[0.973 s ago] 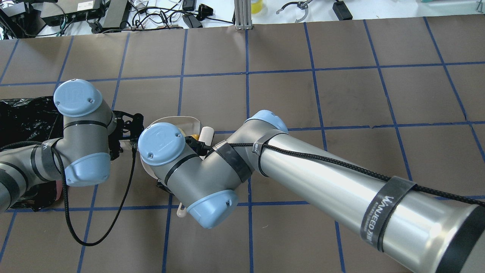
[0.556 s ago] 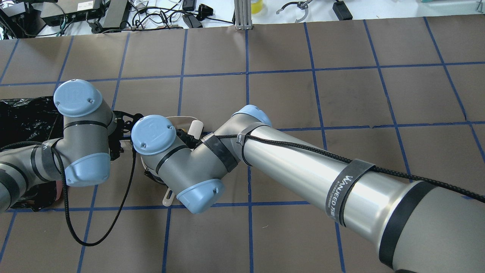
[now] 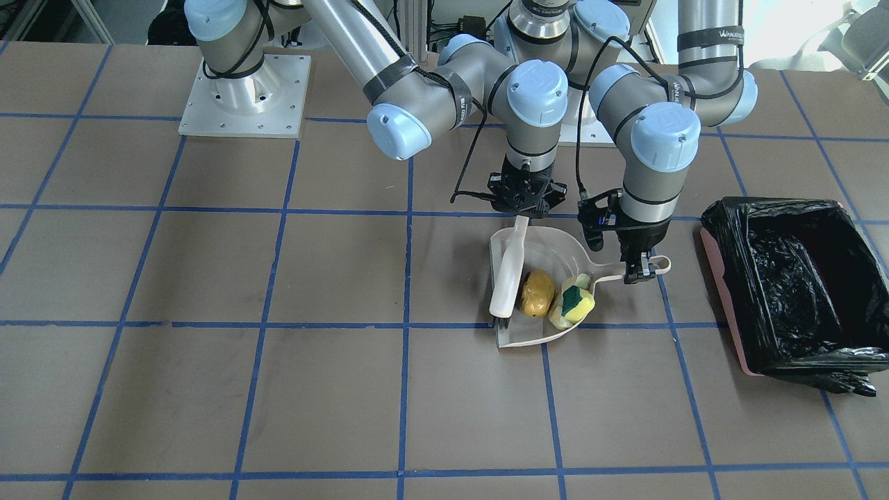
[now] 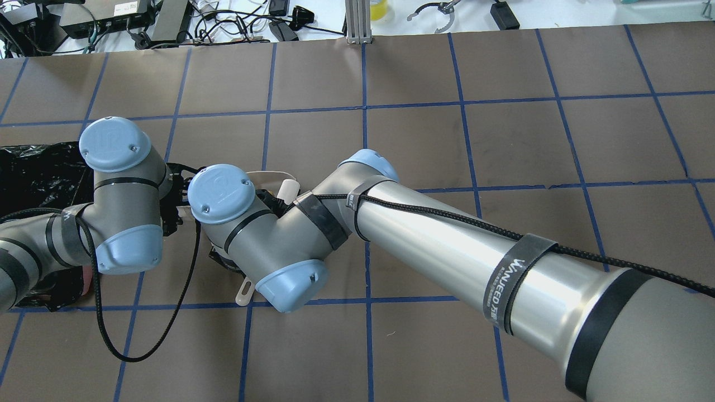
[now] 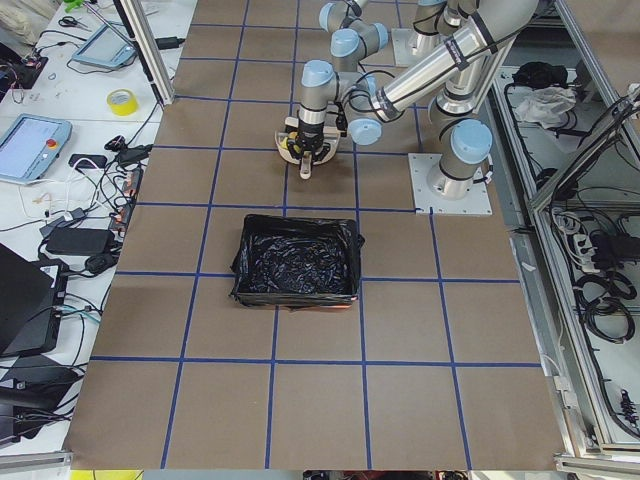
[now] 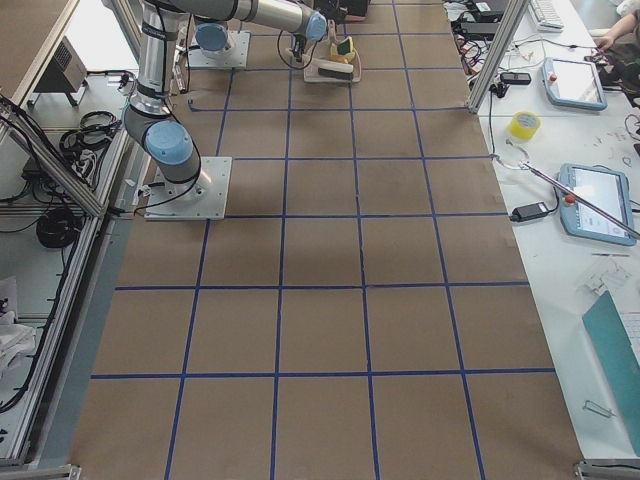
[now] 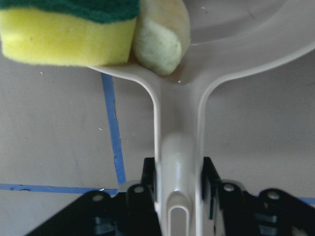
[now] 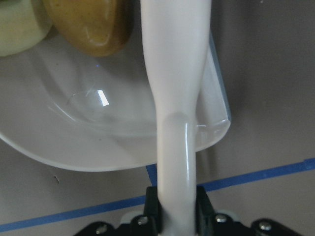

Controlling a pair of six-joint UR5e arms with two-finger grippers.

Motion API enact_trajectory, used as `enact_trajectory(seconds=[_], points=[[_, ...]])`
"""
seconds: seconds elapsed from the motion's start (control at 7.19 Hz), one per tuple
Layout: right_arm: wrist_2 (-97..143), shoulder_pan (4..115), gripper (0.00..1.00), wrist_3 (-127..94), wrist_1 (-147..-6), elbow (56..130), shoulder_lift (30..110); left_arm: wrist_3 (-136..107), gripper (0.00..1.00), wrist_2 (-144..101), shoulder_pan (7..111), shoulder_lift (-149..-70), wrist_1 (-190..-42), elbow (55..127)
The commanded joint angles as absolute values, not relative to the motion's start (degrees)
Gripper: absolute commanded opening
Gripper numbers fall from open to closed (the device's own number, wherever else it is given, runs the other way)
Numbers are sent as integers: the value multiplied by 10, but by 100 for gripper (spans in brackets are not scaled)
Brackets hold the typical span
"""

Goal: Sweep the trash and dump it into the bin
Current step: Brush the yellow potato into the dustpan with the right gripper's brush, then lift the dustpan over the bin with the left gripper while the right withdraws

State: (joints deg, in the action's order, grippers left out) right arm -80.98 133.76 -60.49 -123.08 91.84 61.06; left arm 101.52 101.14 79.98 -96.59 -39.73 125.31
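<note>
A translucent beige dustpan (image 3: 549, 246) lies on the table. In it are the golden-brown lump (image 3: 537, 292), the yellow-green sponge (image 3: 573, 301) and the cream half-ring (image 3: 580, 280). My left gripper (image 3: 635, 269) is shut on the dustpan's handle (image 7: 178, 162); the sponge (image 7: 64, 34) and half-ring (image 7: 160, 34) sit at the pan's neck. My right gripper (image 3: 522, 208) is shut on a white brush (image 3: 505, 278), whose bristles rest in the pan beside the lump (image 8: 91, 24). The pink bin (image 3: 726, 305) with its black bag (image 3: 792, 278) stands beyond my left gripper, apart from the pan.
The two wrists stand close together over the pan (image 4: 268, 177). The brush handle's end (image 4: 244, 293) sticks out under the right wrist. The bin's bag (image 4: 39, 173) lies under the left arm. Cables and devices line the table's far edge (image 4: 223, 22).
My right arm has moved toward the left arm and carried the brush further into the dustpan. The left arm and the dustpan have not moved.
</note>
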Motion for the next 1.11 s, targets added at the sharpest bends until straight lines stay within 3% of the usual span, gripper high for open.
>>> enact_trajectory(seconds=[0.0, 0.42, 0.97], points=[[-813, 1329, 0, -589, -1187, 936, 647, 1015, 0, 1010, 799, -966, -397, 1252], [-830, 1267, 0, -514, -1092, 960, 734, 1008, 0, 960, 790, -962, -396, 1245], [-860, 1151, 0, -406, -976, 961, 816, 1090, 0, 823, 620, -951, -600, 1098]])
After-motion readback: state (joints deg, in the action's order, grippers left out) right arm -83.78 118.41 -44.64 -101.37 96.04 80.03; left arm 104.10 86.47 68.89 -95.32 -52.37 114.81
